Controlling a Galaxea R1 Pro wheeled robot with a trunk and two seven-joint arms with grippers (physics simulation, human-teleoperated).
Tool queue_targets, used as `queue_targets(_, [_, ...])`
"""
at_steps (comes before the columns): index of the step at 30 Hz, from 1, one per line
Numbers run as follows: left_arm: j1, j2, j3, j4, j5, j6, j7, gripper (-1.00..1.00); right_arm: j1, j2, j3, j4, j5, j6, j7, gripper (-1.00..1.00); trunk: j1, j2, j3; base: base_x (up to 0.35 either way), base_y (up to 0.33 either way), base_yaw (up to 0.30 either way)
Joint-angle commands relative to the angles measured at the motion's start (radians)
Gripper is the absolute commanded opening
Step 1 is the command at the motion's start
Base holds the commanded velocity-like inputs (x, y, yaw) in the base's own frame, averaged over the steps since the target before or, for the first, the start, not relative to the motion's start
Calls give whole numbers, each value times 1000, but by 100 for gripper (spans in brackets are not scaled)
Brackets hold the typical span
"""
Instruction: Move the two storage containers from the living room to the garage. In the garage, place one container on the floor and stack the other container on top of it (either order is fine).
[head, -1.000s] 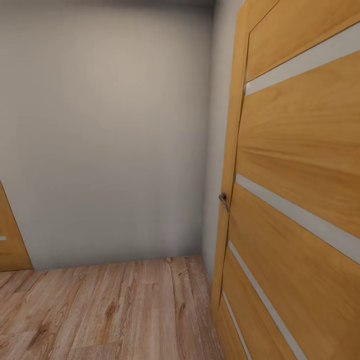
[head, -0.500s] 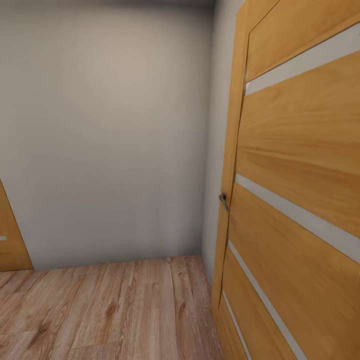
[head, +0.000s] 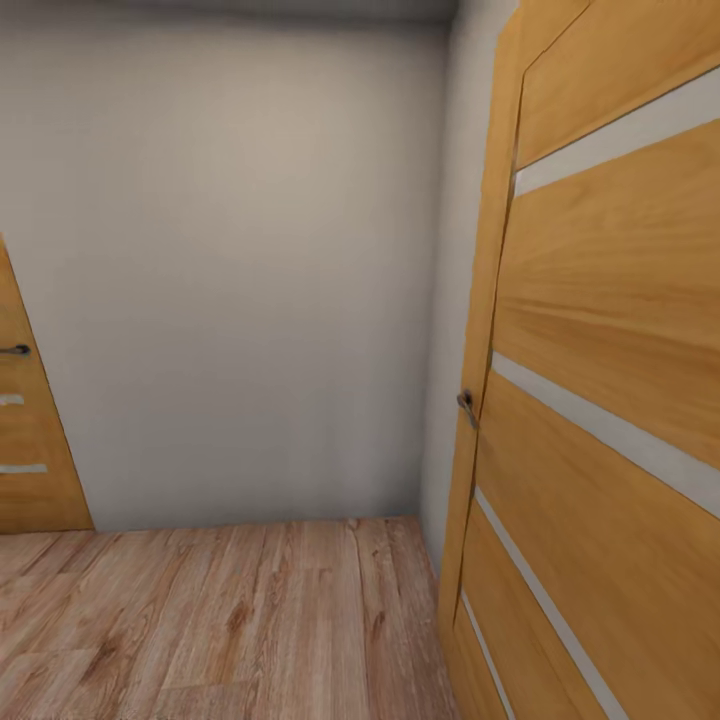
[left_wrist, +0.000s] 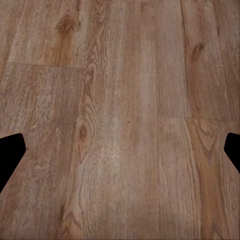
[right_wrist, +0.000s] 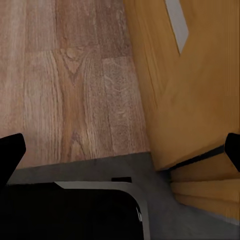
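The two storage containers are out of view. My left gripper (left_wrist: 120, 152) hangs open over light wood-plank flooring (left_wrist: 120, 100), its dark fingertips (left_wrist: 9, 157) far apart with nothing between them. My right gripper (right_wrist: 120, 150) is open too and holds nothing. It hovers over the same plank flooring (right_wrist: 75, 75), close to the foot of a wooden door (right_wrist: 200, 85).
A plain grey wall (head: 240, 270) stands straight ahead. A tall orange-wood door (head: 610, 350) with pale stripes and a metal handle (head: 467, 406) looms close on the right. Another such door (head: 30, 450) stands at the far left. Plank floor (head: 230, 620) lies between. A black robot part (right_wrist: 65, 212) sits below the right gripper.
The whole head view has shifted right, so the camera has turned a little to the left. More of the left door, with its handle, now shows.
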Motion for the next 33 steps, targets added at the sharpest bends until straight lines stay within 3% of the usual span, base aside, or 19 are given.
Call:
queue_targets(1, [-2, -1, -6, 5, 10, -6, -3, 100, 0, -1, 7, -1, -11, -1, 4, 100, 0, -1, 0, 0, 0, 111])
queue_targets(11, [-2, -1, -6, 4, 11, -6, -2, 100, 0, -1, 7, -1, -11, -1, 4, 100, 0, -1, 1, 0, 0, 40])
queue_targets(25, [-2, -1, -6, 5, 12, -6, -2, 100, 0, -1, 7, -2, -11, -1, 4, 100, 0, -1, 1, 0, 0, 263])
queue_targets(33, [-2, -1, -6, 4, 14, -6, -2, 100, 0, -1, 7, -2, -11, -1, 4, 100, 0, -1, 1, 0, 0, 57])
